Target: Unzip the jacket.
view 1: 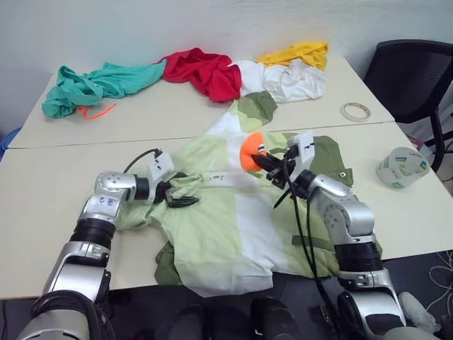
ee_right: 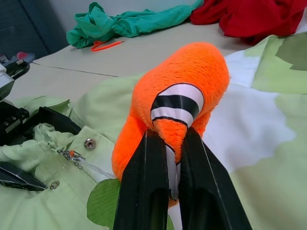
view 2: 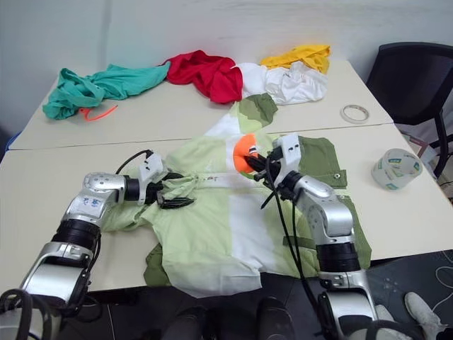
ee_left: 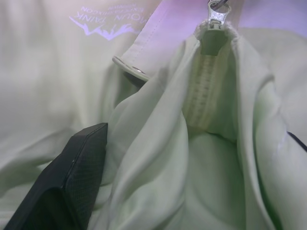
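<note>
The jacket (view 1: 233,212), in pale lime, white and olive blocks, lies spread on the near table. My left gripper (view 1: 178,191) is open at its collar, one black finger (ee_left: 72,177) on each side of a bunched lime fold. The zipper slider (ee_left: 217,14) sits at the top of the closed zipper. A thin string runs from the slider (ee_right: 71,155) to an orange plush fish (ee_right: 182,96). My right gripper (ee_right: 170,136) is shut on the fish's striped tail end and holds it just above the jacket's chest.
On the far table lie a teal garment (view 1: 99,83), a red one (view 1: 205,71), and white (view 1: 290,81) and yellow (view 1: 297,53) cloth. A tape roll (view 1: 356,110) and a wide roll of clear packing tape lie to the right. A black chair (view 1: 414,71) stands beyond.
</note>
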### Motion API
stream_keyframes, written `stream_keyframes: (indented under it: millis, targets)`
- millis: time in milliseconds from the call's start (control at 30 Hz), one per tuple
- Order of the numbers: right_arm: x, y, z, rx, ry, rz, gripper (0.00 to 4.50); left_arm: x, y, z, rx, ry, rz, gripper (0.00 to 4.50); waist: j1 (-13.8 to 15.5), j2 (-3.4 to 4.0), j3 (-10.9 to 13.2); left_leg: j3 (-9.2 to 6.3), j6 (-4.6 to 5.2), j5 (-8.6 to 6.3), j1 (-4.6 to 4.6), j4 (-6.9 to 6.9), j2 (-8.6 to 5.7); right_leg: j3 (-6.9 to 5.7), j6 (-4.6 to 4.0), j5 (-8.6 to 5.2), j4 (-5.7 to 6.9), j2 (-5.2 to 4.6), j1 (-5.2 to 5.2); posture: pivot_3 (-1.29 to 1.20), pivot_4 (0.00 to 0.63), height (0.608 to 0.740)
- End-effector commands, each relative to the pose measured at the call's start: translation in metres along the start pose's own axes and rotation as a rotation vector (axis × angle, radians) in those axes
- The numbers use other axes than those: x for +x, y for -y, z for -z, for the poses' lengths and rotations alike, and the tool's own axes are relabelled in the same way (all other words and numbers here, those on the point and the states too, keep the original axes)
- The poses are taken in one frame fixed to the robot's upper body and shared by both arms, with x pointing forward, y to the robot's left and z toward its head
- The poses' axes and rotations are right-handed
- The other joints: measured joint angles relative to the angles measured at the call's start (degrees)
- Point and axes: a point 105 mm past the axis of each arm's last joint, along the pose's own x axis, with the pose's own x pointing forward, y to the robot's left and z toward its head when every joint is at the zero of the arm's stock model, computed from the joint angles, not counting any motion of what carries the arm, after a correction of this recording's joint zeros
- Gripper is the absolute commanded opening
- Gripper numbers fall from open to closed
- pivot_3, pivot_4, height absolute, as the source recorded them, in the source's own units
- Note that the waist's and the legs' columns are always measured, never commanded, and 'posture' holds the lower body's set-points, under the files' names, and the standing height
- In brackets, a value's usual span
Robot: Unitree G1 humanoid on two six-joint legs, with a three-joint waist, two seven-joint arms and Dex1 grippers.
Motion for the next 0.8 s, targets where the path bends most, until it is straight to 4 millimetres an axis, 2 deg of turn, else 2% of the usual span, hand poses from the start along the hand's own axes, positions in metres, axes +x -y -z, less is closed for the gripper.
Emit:
stream_keyframes:
  millis: [33,133,267,433,500,600,700,800]
  targets:
    - [0.019,-0.029,-0.016,-0.009,0.075,-0.083,0.01,-0.023,-0.003,-0.006,0.065,0.037,-0.007,4.5,0.0,-0.02,0.02,0.01,-0.01,-0.01,-0.04,-0.01,0.0,0.0,0.0,0.0,0.0,0.0,-0.04,0.0,0.15,0.74]
    - [0.03,-0.043,-0.015,0.009,0.082,-0.127,0.01,-0.046,-0.008,-0.028,0.124,0.115,-0.028,4.5,0.02,-0.08,0.05,0.05,0.0,0.0,-0.42,0.04,-0.01,-0.01,-0.01,0.0,0.1,0.03,-0.46,0.0,0.15,0.74]
    - [0.046,-0.06,-0.01,0.028,0.074,-0.182,0.01,-0.087,-0.003,-0.052,0.144,0.166,-0.018,4.5,-0.07,-0.12,0.08,-0.13,0.06,0.05,-1.04,0.24,-0.12,-0.05,0.0,0.0,0.24,0.08,-0.93,0.0,0.15,0.74]
    - [0.061,-0.07,-0.006,0.038,0.072,-0.212,0.01,-0.118,0.008,-0.066,0.151,0.144,-0.018,4.5,0.05,-0.12,0.1,-0.29,0.1,0.06,-1.07,0.21,-0.22,-0.11,0.0,0.0,0.2,0.08,-0.86,0.0,0.15,0.74]
    - [0.063,-0.072,-0.006,0.043,0.075,-0.222,0.01,-0.119,0.013,-0.074,0.148,0.175,-0.011,4.5,0.34,-0.12,0.1,-0.4,0.11,0.07,-1.08,0.23,-0.23,-0.08,0.0,0.0,0.2,0.09,-0.81,0.0,0.15,0.74]
    - [0.065,-0.074,-0.006,0.048,0.076,-0.235,0.0,-0.104,0.025,-0.078,0.159,0.185,0.058,3.97,0.49,-0.13,0.1,-0.45,0.12,0.08,-1.08,0.25,-0.25,-0.04,0.0,0.0,0.19,0.09,-0.76,0.0,0.15,0.74]
    - [0.065,-0.074,-0.007,0.041,0.078,-0.244,0.0,-0.082,0.03,-0.081,0.174,0.204,0.096,3.01,0.53,-0.13,0.1,-0.44,0.12,0.08,-1.07,0.24,-0.26,-0.02,0.0,0.0,0.2,0.12,-0.77,0.0,0.15,0.74]
    - [0.065,-0.073,-0.012,0.033,0.088,-0.248,0.0,-0.058,0.027,-0.074,0.217,0.167,0.105,2.1,0.46,-0.14,0.11,-0.4,0.1,0.09,-1.08,0.24,-0.26,-0.1,0.0,0.0,0.19,0.19,-0.78,0.0,0.15,0.74]
